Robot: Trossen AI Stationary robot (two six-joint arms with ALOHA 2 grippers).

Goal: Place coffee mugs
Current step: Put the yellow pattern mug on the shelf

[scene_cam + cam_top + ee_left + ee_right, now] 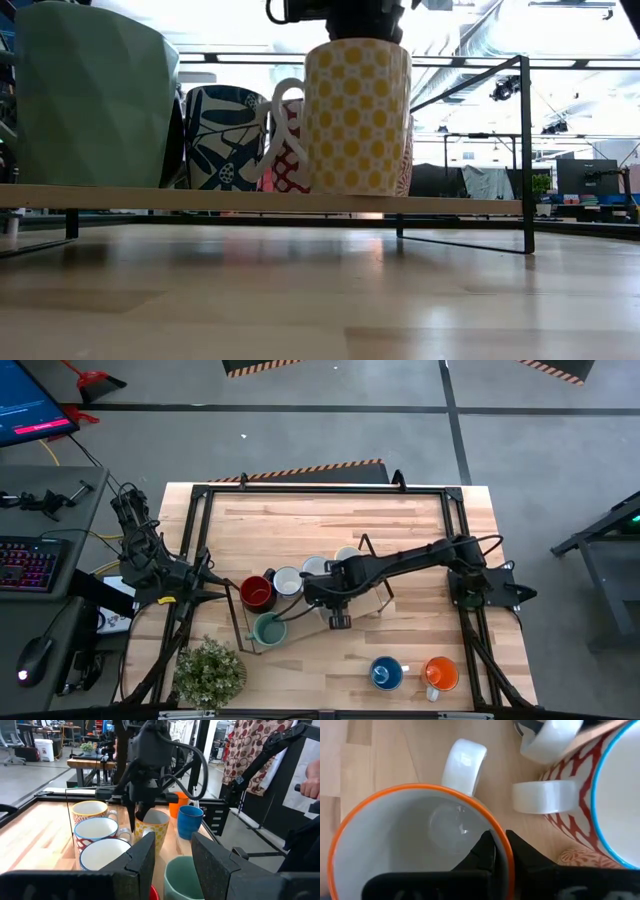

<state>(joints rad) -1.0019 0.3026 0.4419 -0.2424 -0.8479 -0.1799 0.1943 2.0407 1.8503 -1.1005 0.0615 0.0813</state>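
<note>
A yellow-patterned mug (355, 115) with an orange rim and a white handle (465, 762) stands on a low wooden shelf (200, 198). My right gripper (336, 604) is above it, shut on its rim. Beside it stand three white-lined patterned mugs (288, 581) (315, 568) (347, 555), the dark red mug (257, 592) and the teal-green mug (268, 630). The blue mug (385, 673) and the orange mug (440, 673) stand on the table near its near edge. My left gripper (172, 855) is open, left of the dark red mug, touching nothing. My right gripper pinches the yellow mug's rim (502, 851) on a side next to its handle. One finger (485, 851) is inside the mug, the other (522, 855) outside. The fingers come from above, pointing down. The mug stands upright with its base on the wooden shelf.
A potted green plant (210, 672) sits at the table's near left corner. A black metal frame (300, 488) runs around the table top. Bare wood (330, 525) lies toward the far edge. A desk with a keyboard (30, 565) stands left of the table.
</note>
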